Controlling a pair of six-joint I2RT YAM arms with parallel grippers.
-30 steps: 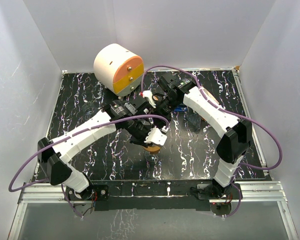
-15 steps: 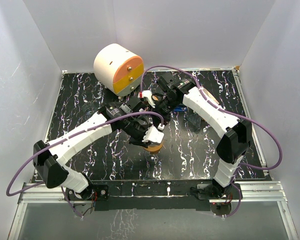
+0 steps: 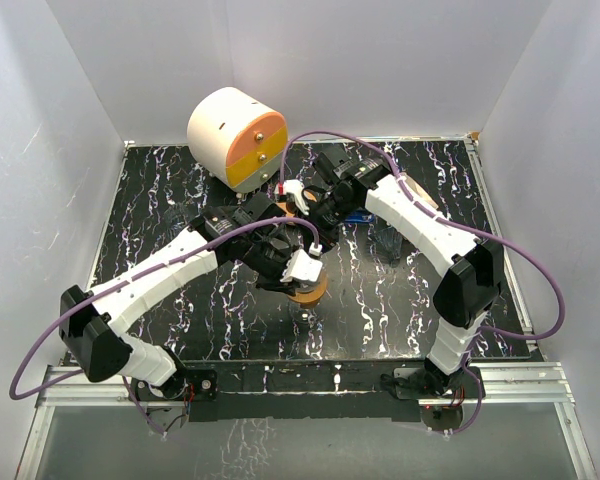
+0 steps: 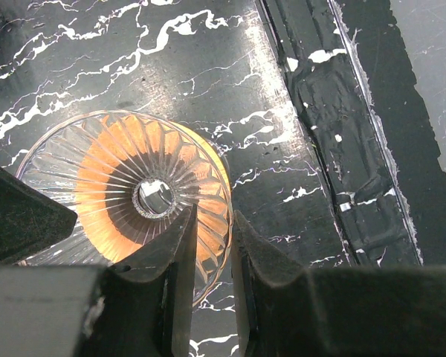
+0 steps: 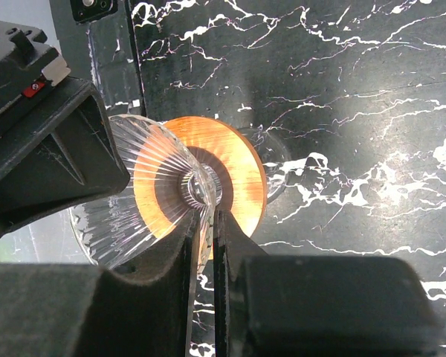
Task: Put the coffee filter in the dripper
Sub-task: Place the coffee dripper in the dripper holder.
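Note:
The dripper point(image 3: 308, 290) is a clear ribbed glass cone on a round wooden base, standing mid-table. It fills the left wrist view point(image 4: 111, 163) and the right wrist view point(image 5: 141, 201). My left gripper point(image 4: 212, 223) straddles its rim from above with one finger inside and one outside, closed on the glass wall. It sits just over the dripper in the top view point(image 3: 302, 272). My right gripper point(image 5: 208, 223) is shut on another part of the rim. Its fingertips are hidden under the left arm in the top view. No coffee filter is clearly visible.
A white drum with an orange face point(image 3: 235, 140) stands at the back left. A tan flat piece point(image 3: 425, 205) shows beside my right forearm. A blue item point(image 3: 358, 213) and a clear glassy thing point(image 3: 385, 240) lie under that arm. White walls enclose the table.
My left arm has swung its elbow to the left, and its gripper has turned slightly in place over the dripper. The right arm and the dripper have barely moved.

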